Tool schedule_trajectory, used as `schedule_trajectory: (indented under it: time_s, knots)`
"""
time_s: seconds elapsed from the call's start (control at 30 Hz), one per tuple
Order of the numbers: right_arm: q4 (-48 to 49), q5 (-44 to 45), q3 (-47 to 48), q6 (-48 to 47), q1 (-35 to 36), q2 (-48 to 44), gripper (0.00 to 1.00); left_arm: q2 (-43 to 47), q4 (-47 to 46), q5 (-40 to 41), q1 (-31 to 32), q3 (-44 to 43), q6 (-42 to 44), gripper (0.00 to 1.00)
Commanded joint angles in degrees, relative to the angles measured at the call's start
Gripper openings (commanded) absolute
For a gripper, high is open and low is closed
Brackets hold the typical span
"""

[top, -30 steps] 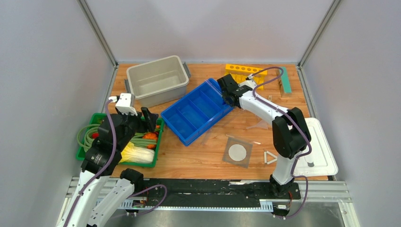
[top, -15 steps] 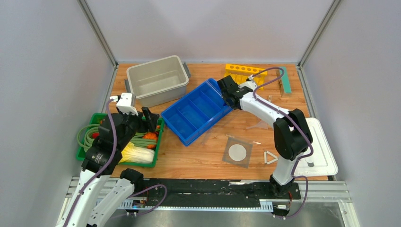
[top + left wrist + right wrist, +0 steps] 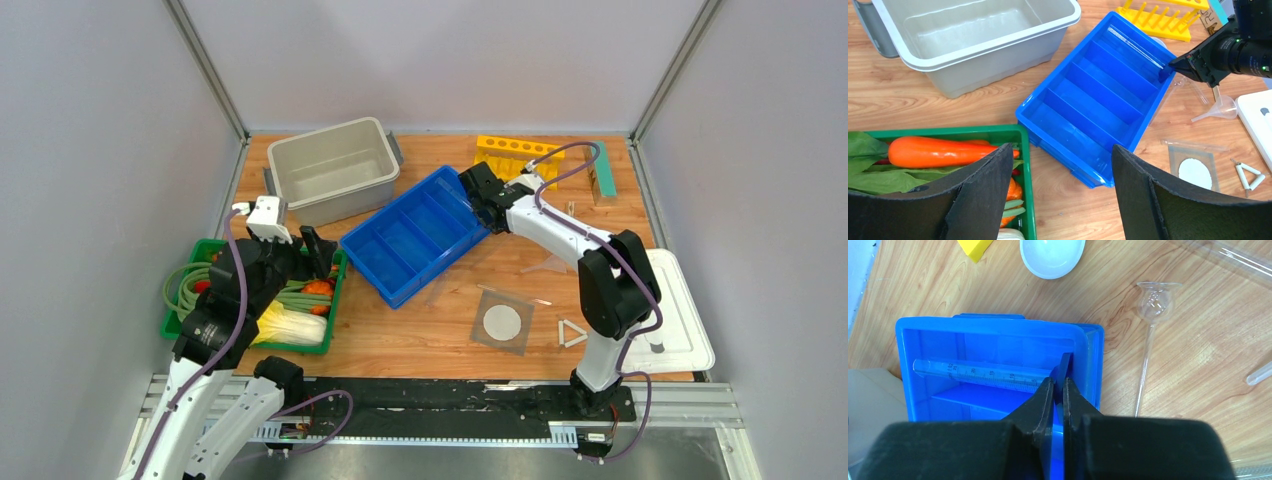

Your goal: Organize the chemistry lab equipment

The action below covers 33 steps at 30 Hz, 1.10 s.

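The right gripper (image 3: 1058,382) has its black fingers pinched together on the flat blue foot of the clear graduated cylinder (image 3: 983,374). The cylinder lies lengthwise in the end compartment of the blue divided plastic bin (image 3: 998,324). The left gripper (image 3: 1062,152) hangs with fingers wide apart over a corner of the green plastic tray (image 3: 948,132).

Glossy smooth blue plastic bin (image 3: 410,240), clear glassy graduated tube (image 3: 983,374), matt grey plastic tub (image 3: 998,67), wood-grain table (image 3: 440,330)
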<state>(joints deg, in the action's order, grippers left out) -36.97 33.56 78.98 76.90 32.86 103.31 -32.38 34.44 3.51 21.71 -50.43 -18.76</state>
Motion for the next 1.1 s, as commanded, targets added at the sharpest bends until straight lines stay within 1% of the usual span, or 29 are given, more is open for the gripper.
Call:
schedule_trajectory:
  time_s: [0.0,0.13,0.47,0.6,0.7,0.8,0.93,1.07]
  knots:
    - [-0.12,2.04,0.39,0.26,0.27,0.4,0.09,-0.31,-2.0,0.01,-0.18,-1.24,-0.31,0.79]
    - [0.76,2.21,0.3,-0.09,0.27,0.49,0.11,-0.4,-2.0,0.01,-0.27,-1.24,-0.31,0.79]
    - [-1.44,1.86,3.55,0.44,0.27,3.92,0.13,-0.23,-1.92,0.36,-0.27,-1.24,-0.22,0.79]
    - [-1.35,2.21,4.25,-0.26,0.27,3.92,0.24,-0.31,-1.83,0.36,-0.27,-1.24,-0.22,0.79]
    - [-1.53,2.65,5.22,-1.93,0.27,2.87,0.3,-0.14,-1.83,0.45,-0.18,-1.24,-0.22,0.79]
    - [-1.09,2.04,6.01,-5.35,0.27,0.76,0.34,-0.23,-1.92,0.45,-0.18,-1.33,-0.31,0.79]
    - [-0.38,0.46,6.1,-10.79,0.19,-3.63,0.36,-0.05,-1.74,0.53,-0.18,-1.25,-0.31,0.79]
    - [1.19,-3.84,3.56,-22.64,-0.6,-8.02,0.4,0.13,-1.65,0.8,-0.18,-1.33,-0.22,0.79]
